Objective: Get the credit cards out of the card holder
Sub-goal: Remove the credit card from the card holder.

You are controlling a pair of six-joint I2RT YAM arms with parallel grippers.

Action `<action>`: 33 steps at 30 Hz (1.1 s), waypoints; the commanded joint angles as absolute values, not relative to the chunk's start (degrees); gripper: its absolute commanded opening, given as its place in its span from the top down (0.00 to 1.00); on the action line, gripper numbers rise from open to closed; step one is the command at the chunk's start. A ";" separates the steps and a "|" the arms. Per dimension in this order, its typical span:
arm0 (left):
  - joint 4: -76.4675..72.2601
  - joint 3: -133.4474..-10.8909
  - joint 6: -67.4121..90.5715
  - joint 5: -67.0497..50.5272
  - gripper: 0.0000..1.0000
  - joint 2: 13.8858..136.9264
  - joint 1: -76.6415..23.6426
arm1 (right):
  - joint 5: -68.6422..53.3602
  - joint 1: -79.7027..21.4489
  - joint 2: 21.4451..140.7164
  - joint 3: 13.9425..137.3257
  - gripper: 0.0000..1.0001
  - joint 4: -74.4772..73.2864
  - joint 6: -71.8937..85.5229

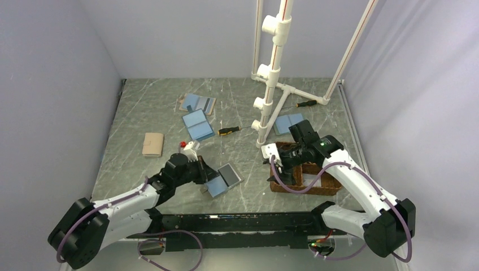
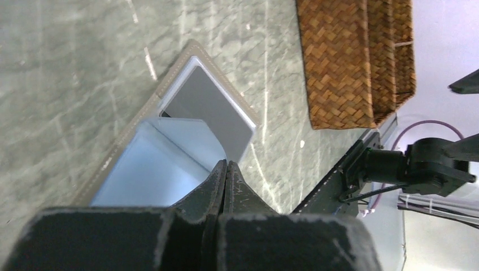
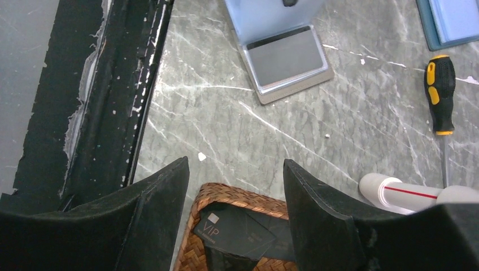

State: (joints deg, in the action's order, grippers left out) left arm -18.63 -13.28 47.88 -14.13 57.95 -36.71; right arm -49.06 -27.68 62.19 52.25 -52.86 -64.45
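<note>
1. The wicker tray (image 1: pixel 308 182) stands on the counter (image 1: pixel 141 113) just ahead of the right arm's base. Every place below is given from this tray.
2. The card holder (image 1: pixel 225 179) lies open on the counter to the left of the tray, with a strip of bare counter between them.
3. The holder's leaf nearer the tray has a tan edge and carries a grey panel (image 2: pixel 206 110). I cannot tell whether that panel is a card or a pocket face. The leaf farther from the tray is light blue.
4. The left gripper (image 2: pixel 225 166) sits at the holder's side away from the tray. Its jaws are pressed together with no gap showing, and their tips are at the light blue leaf, which curls upward there. Whether the leaf's thin edge is pinched between them cannot be told.
5. The right gripper (image 3: pixel 234 169) hangs directly above the tray's left end. Its jaws are spread wide and hold nothing.
6. Dark credit cards (image 3: pixel 234 231) lie inside the tray below that gripper, the top one marked "VIP".
7. A white pipe frame (image 1: pixel 270 107) rises just behind the tray, with another blue holder (image 1: pixel 288 123) at its foot.
8. Behind and left of the tray lies a black-and-yellow screwdriver (image 1: pixel 229 130). Farther left are two more open blue holders and a closed tan wallet (image 1: pixel 153 144).
</note>
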 commanded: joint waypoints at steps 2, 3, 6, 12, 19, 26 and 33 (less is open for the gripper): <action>-13.94 -10.98 49.34 -11.85 1.00 55.73 -36.42 | -50.64 -27.88 61.23 51.04 0.35 -49.13 -63.55; -13.75 -10.50 49.77 -11.60 1.00 55.64 -36.43 | -50.85 -27.92 60.87 50.37 0.35 -48.79 -63.62; -12.67 -9.03 51.10 -10.48 1.00 55.00 -36.41 | -51.18 -27.89 60.99 49.50 0.34 -47.79 -62.36; -7.30 -8.48 53.49 -8.45 0.88 51.14 -36.45 | -51.10 -29.31 61.79 48.82 0.35 -46.50 -61.01; 3.97 -10.13 55.18 -4.80 0.66 45.83 -36.47 | -49.67 -31.19 62.63 48.26 0.35 -45.76 -61.00; 12.08 -13.38 54.47 -1.94 0.48 38.09 -36.43 | -48.33 -32.29 63.09 47.64 0.35 -45.18 -60.82; 8.13 -11.91 55.66 -3.28 0.20 30.75 -36.43 | -47.15 -33.68 64.23 47.48 0.35 -44.77 -60.65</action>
